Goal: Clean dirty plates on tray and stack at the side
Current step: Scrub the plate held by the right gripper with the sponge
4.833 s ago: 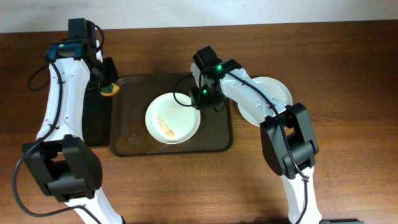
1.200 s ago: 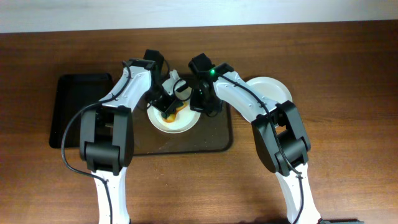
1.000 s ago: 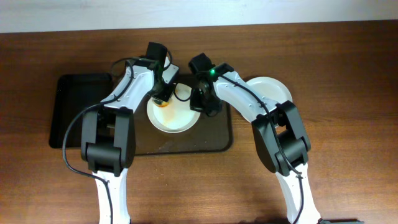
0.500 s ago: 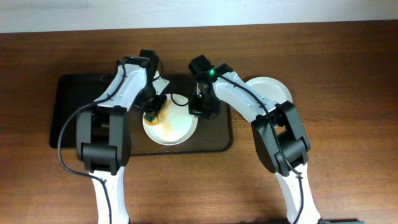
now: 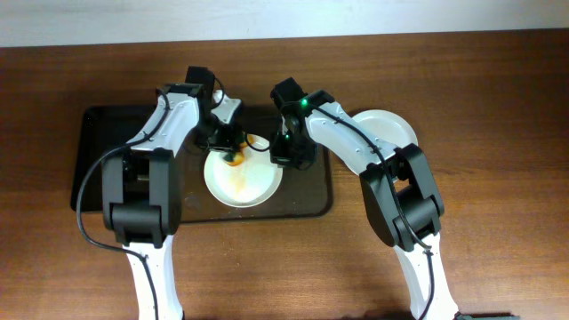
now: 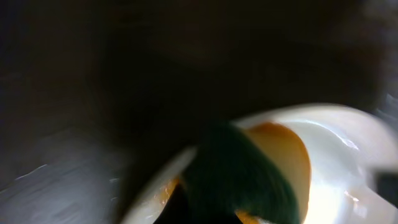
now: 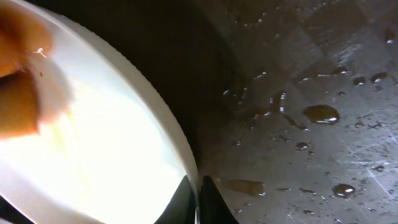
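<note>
Both arms were white shells joined by chunky black housings. The left arm (image 5: 164,124), left of the tray (image 5: 311,197), trailed a thin black cable loop (image 5: 82,200); the right arm (image 5: 356,142), right of the tray, showed a small green light (image 5: 303,104) (bright against the black).

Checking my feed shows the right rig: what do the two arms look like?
Left arm and right arm: white link shells, bulky black joint housings. A black cable loops beside the left arm's lower joint; a green light glows near the right wrist.
</note>
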